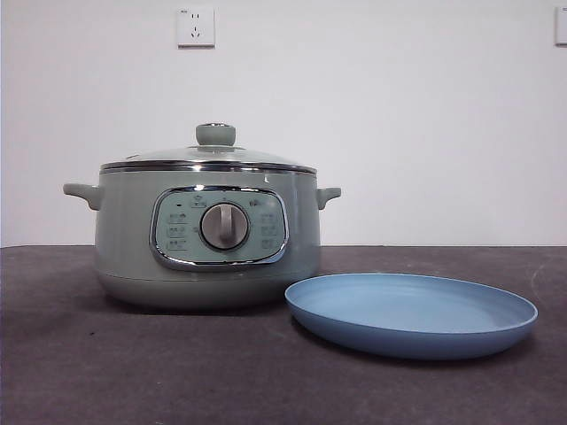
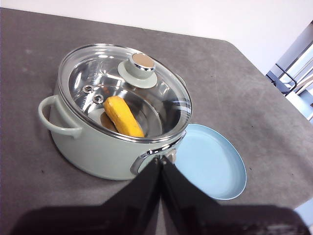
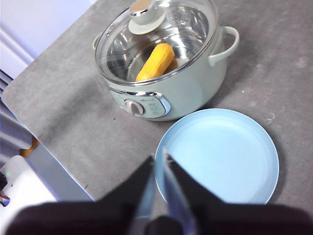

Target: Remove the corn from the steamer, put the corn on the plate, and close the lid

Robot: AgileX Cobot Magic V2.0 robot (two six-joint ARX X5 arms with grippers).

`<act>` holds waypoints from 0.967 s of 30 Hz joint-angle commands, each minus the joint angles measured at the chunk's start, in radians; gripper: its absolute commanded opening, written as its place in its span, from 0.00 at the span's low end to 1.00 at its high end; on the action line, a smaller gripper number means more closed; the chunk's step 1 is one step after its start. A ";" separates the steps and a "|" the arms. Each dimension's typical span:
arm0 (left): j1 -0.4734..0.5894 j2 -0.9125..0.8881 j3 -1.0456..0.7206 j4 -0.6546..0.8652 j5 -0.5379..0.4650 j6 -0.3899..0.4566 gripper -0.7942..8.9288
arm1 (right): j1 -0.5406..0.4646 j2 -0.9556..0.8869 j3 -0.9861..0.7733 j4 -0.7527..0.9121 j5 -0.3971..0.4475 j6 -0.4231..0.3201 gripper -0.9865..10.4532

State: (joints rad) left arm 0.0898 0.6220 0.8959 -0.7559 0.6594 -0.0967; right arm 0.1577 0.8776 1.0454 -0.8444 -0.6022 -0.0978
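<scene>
Left hand [image 2: 160,164]: jaws pressed together, holding nothing, hovering above the steamer's [image 2: 98,147] panel side. Right hand [image 3: 161,161]: jaws nearly closed, empty, poised over the plate [image 3: 244,147]. Neither arm shows in the front view. The lid [image 1: 208,158] sits seated on the steamer at centre left of the front view; the plate lies at lower right, just beside the pot on the dark surface [image 1: 71,354]. The corn [image 2: 123,116] lies inside under the glass. Judgement: the lid is rigid, breakable and slick, so grip the knob [image 2: 138,64]. The cob looks firm, light and rounded; take it across its middle.
</scene>
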 commanded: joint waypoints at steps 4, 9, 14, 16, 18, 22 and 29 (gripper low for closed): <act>0.002 -0.003 0.003 0.003 0.005 0.014 0.76 | 0.002 -0.001 0.003 0.004 0.002 -0.004 0.66; 0.001 -0.002 0.003 0.006 0.053 0.014 0.78 | 0.002 -0.001 0.003 0.004 0.002 -0.004 0.67; 0.000 -0.002 0.003 0.035 0.054 0.014 0.78 | 0.002 -0.001 0.003 0.004 0.002 -0.004 0.67; 0.000 -0.001 0.003 0.055 0.054 0.014 0.78 | 0.002 -0.001 0.003 0.004 0.002 -0.004 0.67; -0.008 0.011 0.003 0.090 0.054 0.014 0.78 | 0.002 -0.001 0.003 0.005 0.002 -0.004 0.67; -0.035 0.056 0.010 0.184 0.048 0.014 0.78 | 0.002 0.000 0.003 0.005 0.002 -0.004 0.67; -0.122 0.230 0.112 0.288 -0.032 0.021 0.78 | 0.002 0.000 0.003 0.005 0.002 -0.004 0.67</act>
State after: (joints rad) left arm -0.0223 0.8364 0.9989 -0.4812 0.6361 -0.0898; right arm 0.1577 0.8776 1.0454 -0.8444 -0.6006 -0.0978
